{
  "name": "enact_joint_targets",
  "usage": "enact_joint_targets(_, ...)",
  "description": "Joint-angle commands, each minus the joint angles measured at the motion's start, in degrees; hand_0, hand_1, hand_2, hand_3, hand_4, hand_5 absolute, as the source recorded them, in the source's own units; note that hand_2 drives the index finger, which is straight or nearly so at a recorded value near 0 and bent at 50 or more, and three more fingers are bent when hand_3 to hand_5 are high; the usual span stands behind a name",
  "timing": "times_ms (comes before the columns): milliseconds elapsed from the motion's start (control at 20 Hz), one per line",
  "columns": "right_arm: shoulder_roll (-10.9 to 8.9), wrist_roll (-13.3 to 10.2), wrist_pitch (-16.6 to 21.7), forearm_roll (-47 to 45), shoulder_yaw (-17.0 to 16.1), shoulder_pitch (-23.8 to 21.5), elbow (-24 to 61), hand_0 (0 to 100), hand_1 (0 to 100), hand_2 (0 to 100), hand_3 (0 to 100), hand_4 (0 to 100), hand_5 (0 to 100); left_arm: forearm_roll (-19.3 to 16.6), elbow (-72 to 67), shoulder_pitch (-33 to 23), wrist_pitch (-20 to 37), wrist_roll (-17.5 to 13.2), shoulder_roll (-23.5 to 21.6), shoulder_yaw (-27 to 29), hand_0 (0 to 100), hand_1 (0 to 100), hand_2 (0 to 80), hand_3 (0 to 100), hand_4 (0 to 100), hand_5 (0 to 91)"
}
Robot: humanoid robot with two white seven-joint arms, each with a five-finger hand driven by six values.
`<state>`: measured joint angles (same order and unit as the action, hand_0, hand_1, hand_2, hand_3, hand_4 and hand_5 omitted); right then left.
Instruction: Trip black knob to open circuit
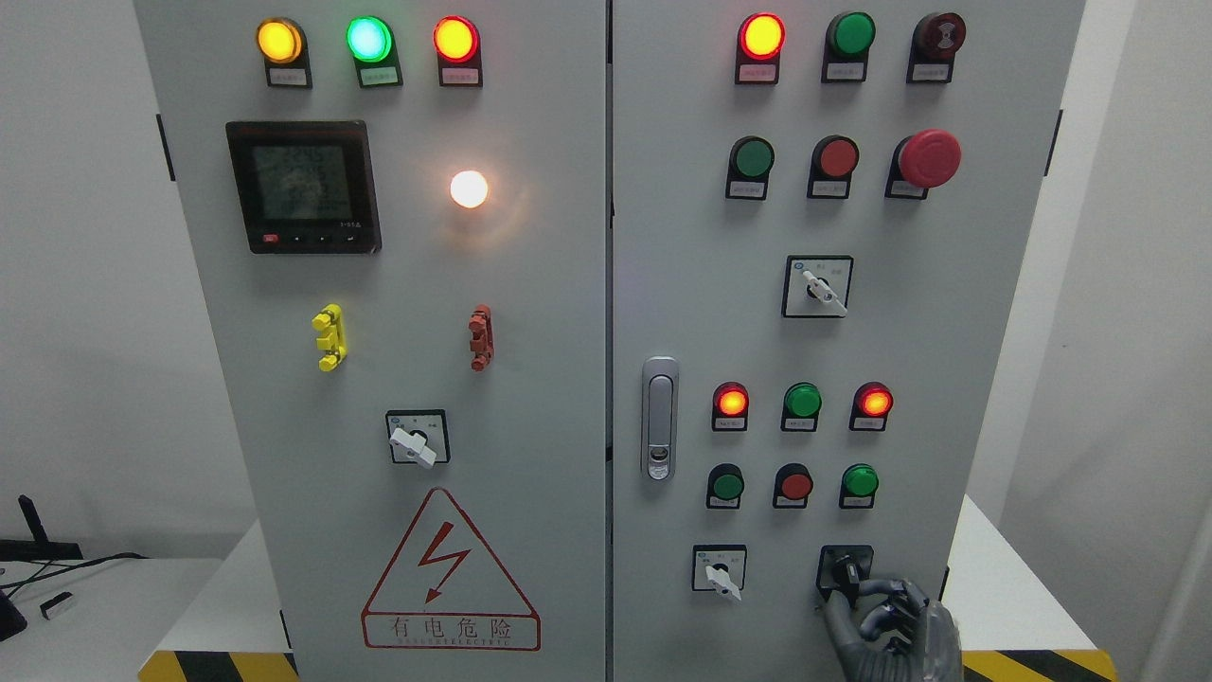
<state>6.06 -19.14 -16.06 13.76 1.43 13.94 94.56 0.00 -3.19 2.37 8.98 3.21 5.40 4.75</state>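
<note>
Head view: black knob (846, 572) just above right hand (890, 625).

I see only my right hand (885, 620), rising from the bottom edge right of the middle. The palm faces the panel, the wrist low and cut off by the frame. Its dark fingers (895, 592) curl up and to the left, their tips closing around the black knob (847, 573). My left arm is out of sight.

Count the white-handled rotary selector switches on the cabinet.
3: left door above the warning triangle; right door mid-height; right door bottom row. The black knob beside it isn't counted.
</note>
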Motion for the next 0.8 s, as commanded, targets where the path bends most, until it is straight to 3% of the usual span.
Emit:
enact_joint_targets(0,0.01,0.1,0.1,0.0,0.5,0.3,-0.1,49,90,55,90,85,94,-1.8,-0.1,0.0,0.0,0.0,0.0,0.0,12,39,0.0,0,0,0.0)
enact_joint_targets(751,0.01,0.1,0.1,-0.2,0.5,0.3,-0.1,45,82,56,91,86,95,-1.8,0.0,0.0,0.0,0.0,0.0,0.0,12,39,0.0,0,0,0.0)
